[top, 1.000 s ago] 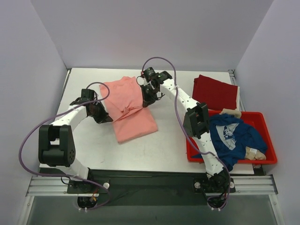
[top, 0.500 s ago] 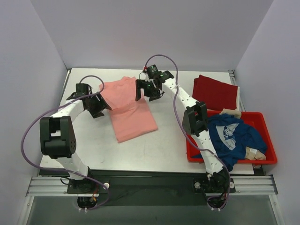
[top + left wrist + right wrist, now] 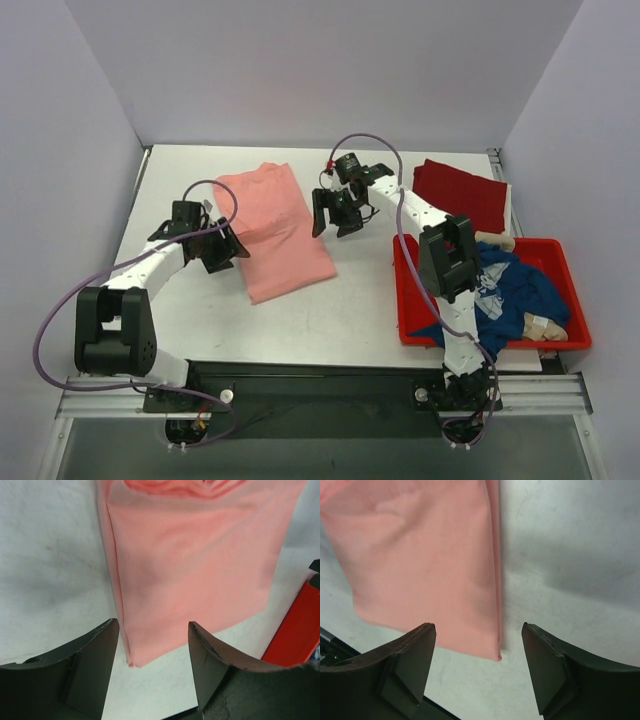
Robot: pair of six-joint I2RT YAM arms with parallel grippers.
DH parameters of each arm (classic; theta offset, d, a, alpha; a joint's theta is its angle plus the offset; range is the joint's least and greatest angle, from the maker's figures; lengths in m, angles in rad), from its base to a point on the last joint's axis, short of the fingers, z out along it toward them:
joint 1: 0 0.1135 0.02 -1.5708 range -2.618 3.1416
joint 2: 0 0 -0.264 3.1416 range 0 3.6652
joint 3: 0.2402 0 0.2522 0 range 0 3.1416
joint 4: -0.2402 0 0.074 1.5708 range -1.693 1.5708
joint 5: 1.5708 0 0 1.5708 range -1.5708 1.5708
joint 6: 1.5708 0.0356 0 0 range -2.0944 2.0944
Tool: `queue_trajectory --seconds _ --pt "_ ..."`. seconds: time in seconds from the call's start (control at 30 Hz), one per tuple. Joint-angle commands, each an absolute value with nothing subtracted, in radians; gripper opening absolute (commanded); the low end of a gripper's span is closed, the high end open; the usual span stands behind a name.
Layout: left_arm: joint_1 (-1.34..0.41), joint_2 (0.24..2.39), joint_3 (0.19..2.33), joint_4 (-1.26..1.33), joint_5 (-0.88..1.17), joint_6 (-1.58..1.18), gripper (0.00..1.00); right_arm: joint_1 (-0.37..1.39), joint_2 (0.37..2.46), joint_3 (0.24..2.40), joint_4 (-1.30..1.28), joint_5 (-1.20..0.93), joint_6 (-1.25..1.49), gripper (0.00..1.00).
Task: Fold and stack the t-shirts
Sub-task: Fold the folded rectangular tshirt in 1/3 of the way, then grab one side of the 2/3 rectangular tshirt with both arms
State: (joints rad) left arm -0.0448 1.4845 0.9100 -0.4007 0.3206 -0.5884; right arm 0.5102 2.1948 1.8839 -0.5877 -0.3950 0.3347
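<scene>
The salmon-pink t-shirt (image 3: 275, 228) is lying folded into a long panel on the table (image 3: 350, 300). In the top view it is sitting left of centre and slanting from the upper left toward the lower right.

The left end effector (image 3: 230, 250) is sitting at the shirt's left edge, with its fingers spread apart and nothing between them. In the left wrist view the shirt's lower corner is showing in the gap between the two dark fingers (image 3: 95, 665), and the cloth is filling the upper centre of the frame.

The right end effector (image 3: 335, 218) is hanging just beside the shirt's right edge, near the middle of the top view. It too is gaping wide and gripping nothing. In the right wrist view the folded edge and a lower corner of the pink cloth are showing between its fingers (image 3: 410, 665), and bare table is filling the right half.

The dark red t-shirt (image 3: 462, 198) is lying folded flat at the upper right of the table, well apart from the pink one. The navy blue t-shirt (image 3: 515, 290) is lying crumpled inside the red tub (image 3: 560, 343) at the lower right, partly behind the right arm. Some pale cloth (image 3: 545, 325) is showing beside it.
</scene>
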Motion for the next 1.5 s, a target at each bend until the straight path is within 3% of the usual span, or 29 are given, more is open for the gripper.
queue_trajectory --seconds 0.0,0.1,0.5,0.73,1.13,1.47 --pt "-0.098 1.419 0.852 -0.4 0.324 -0.571 0.67 0.515 2.096 1.775 -0.58 -0.445 0.311 0.7" --pt "-0.142 1.39 0.807 -0.413 0.307 -0.59 0.67 0.517 2.056 1.643 -0.552 -0.459 0.314 0.66" --pt "-0.189 1.299 0.715 -0.454 0.256 -0.63 0.66 0.52 2.033 1.487 -0.528 -0.474 0.313 0.53" --pt "-0.192 1.279 0.689 -0.463 0.252 -0.637 0.66 0.529 2.049 1.468 -0.514 -0.486 0.31 0.47" --pt "-0.206 1.272 0.614 -0.451 0.242 -0.676 0.66 0.552 2.075 1.454 -0.515 -0.514 0.318 0.27" --pt "-0.209 1.325 0.604 -0.394 0.219 -0.707 0.62 0.568 2.083 1.456 -0.514 -0.514 0.322 0.23"
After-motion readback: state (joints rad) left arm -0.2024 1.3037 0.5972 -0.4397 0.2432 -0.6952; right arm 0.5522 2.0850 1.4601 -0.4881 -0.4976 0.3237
